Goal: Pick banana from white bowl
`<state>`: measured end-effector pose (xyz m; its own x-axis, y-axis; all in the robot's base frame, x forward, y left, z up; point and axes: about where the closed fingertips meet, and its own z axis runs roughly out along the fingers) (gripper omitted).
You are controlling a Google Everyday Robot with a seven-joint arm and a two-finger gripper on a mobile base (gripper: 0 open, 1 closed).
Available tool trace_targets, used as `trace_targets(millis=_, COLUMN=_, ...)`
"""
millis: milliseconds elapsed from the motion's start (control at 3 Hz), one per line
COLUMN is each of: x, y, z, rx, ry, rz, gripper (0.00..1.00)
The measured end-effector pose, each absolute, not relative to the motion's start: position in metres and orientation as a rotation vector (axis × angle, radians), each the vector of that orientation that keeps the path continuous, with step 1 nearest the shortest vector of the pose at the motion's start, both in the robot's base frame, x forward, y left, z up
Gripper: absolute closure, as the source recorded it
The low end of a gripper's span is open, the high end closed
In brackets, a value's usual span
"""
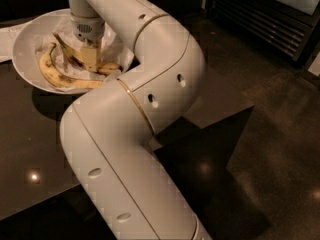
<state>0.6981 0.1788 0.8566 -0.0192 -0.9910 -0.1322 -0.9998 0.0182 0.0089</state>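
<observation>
The white bowl [25, 59] sits at the upper left on a dark table, lined with crumpled white paper. Two bananas lie in it. The slimmer banana [70, 53], with a long thin dark stem pointing up-left, runs across the bowl's middle. A plumper curved banana [54, 75] lies in front of it. My gripper [90, 59] reaches straight down into the bowl and sits on the middle of the slimmer banana, hiding that part. My arm covers the bowl's right side.
The dark table [30, 149] ends at a corner at the right [247, 106], with glossy floor beyond. White paper [5, 36] lies at the far left. A dark slatted cabinet [265, 19] stands at the upper right. My bulky white arm [130, 134] fills the centre.
</observation>
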Motion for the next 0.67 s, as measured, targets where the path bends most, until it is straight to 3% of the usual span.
trace_targets(millis=667, x=0.7055, y=0.1813, z=0.8727, rx=-2.084, ry=2.122, rz=0.091, gripper=1.0)
